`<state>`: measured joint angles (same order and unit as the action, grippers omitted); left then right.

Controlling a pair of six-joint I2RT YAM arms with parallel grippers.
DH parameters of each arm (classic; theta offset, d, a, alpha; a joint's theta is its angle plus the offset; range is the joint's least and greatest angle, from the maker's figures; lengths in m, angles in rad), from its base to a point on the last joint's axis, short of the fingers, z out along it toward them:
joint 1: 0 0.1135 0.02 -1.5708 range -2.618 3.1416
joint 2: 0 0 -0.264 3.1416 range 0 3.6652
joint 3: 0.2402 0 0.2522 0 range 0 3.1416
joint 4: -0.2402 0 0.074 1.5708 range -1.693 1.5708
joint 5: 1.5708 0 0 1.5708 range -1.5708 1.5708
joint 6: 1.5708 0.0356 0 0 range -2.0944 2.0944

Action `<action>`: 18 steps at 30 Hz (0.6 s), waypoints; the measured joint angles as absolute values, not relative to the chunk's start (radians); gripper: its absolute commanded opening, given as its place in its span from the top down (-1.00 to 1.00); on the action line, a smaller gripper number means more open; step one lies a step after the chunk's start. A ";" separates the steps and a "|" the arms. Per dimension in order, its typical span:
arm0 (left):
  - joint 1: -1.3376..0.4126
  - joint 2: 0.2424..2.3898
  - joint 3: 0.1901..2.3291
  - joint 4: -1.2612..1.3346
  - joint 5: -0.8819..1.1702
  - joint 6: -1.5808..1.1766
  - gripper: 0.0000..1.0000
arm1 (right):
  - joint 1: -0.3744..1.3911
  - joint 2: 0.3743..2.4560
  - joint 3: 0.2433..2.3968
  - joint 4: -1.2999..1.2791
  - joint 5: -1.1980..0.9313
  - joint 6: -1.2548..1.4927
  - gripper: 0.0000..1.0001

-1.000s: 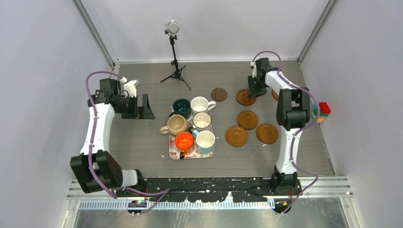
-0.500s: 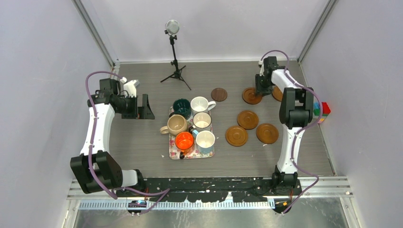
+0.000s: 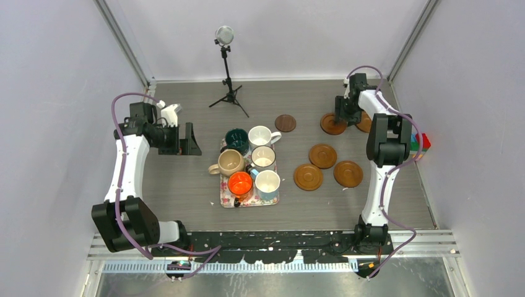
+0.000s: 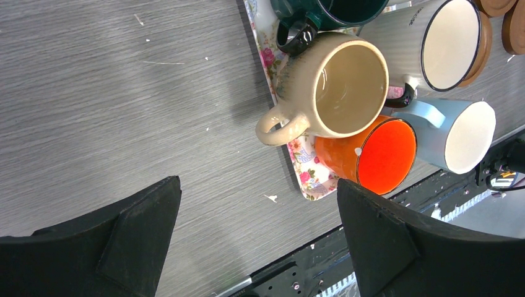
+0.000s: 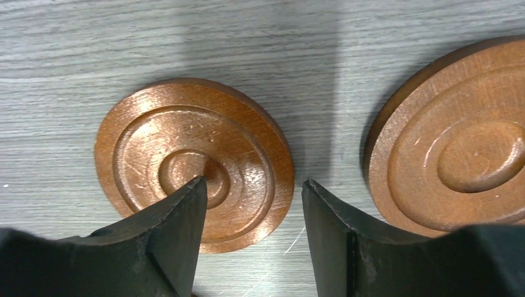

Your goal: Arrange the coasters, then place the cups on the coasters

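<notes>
Six cups stand on the floral tray (image 3: 270, 199): dark green (image 3: 236, 141), white (image 3: 260, 136), beige (image 3: 230, 162), cream (image 3: 263, 157), orange (image 3: 239, 184) and light blue (image 3: 267, 184). Three orange-brown coasters (image 3: 322, 155) lie grouped right of the tray. A smaller dark coaster (image 3: 285, 122) lies behind them. At the back right, one coaster (image 3: 333, 124) (image 5: 192, 161) lies flat beside another (image 5: 458, 154). My right gripper (image 3: 344, 115) (image 5: 252, 184) is open over the first one's rim. The left gripper (image 3: 186, 139) (image 4: 257, 192) hangs wide open left of the tray, holding nothing.
A small tripod with a round head (image 3: 226, 68) stands at the back centre. Coloured blocks (image 3: 422, 145) sit at the right wall. Grey walls enclose the table on three sides. In the left wrist view the beige mug (image 4: 334, 86) and orange mug (image 4: 377, 154) are nearest.
My right gripper slid the back coaster to the right, next to the far-right coaster, then opened its jaws and let it go. The left arm stayed still.
</notes>
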<state>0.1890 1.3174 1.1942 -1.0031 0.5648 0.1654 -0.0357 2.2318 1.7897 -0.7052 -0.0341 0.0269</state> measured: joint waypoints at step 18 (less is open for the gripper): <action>0.189 1.316 1.194 -1.004 0.564 0.166 -0.99 | 0.302 2.292 2.088 -0.724 -0.079 0.075 -0.25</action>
